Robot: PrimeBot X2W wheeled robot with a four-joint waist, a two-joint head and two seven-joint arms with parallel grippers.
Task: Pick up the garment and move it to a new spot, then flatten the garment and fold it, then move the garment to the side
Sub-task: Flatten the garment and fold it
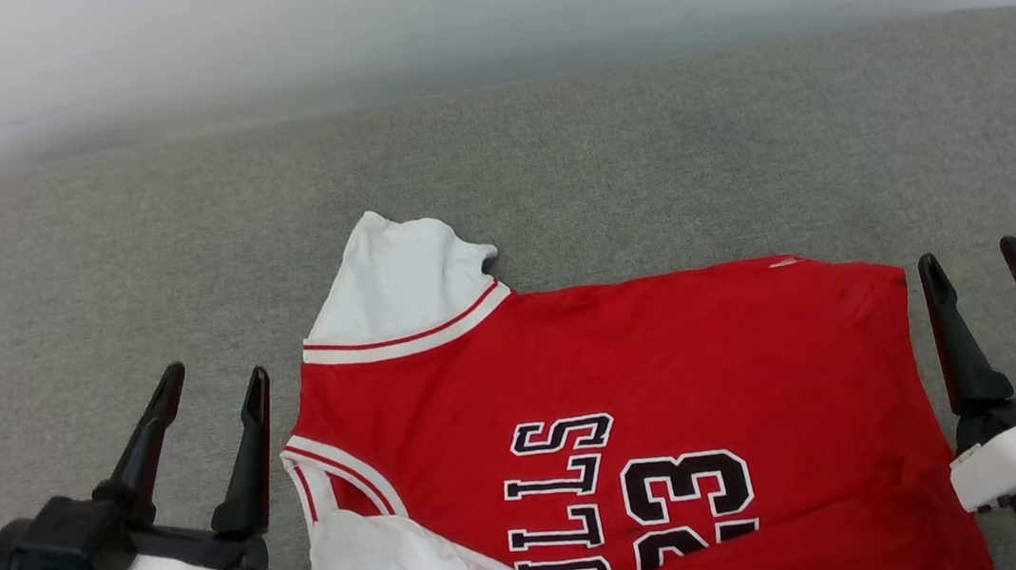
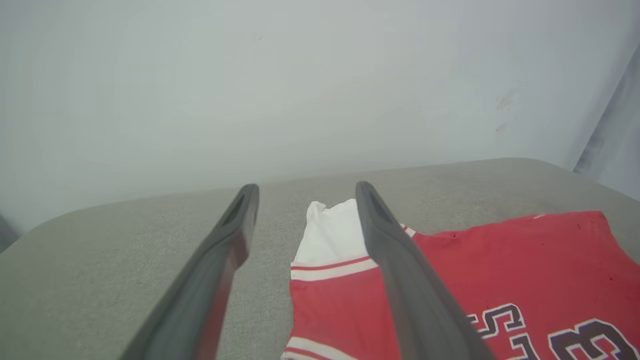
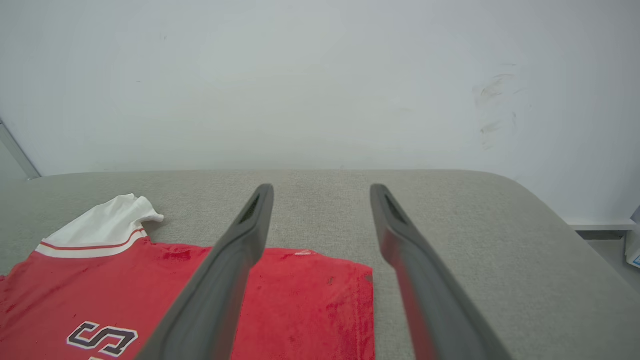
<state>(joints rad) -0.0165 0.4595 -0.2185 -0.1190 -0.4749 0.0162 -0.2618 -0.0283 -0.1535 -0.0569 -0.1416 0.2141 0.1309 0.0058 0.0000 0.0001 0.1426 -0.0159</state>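
The garment (image 1: pixel 651 364) is a red jersey with white sleeves and black lettering, lying flat and sideways on the grey padded table (image 1: pixel 551 156). One white sleeve (image 1: pixel 397 278) points toward the far side, another lies at the near edge. My left gripper (image 1: pixel 213 381) stands open just left of the jersey's neck side, holding nothing. My right gripper (image 1: pixel 974 261) stands open just right of the hem edge, also empty. The left wrist view shows the garment (image 2: pixel 500 270) behind my right-hand finger (image 2: pixel 400 260). In the right wrist view the garment (image 3: pixel 310 295) lies under the left finger (image 3: pixel 235 265).
A pale wall (image 1: pixel 477 11) rises right behind the table's far edge. Bare grey table surface stretches beyond the jersey and to both sides. The table's rounded corner (image 3: pixel 530 195) shows at the right.
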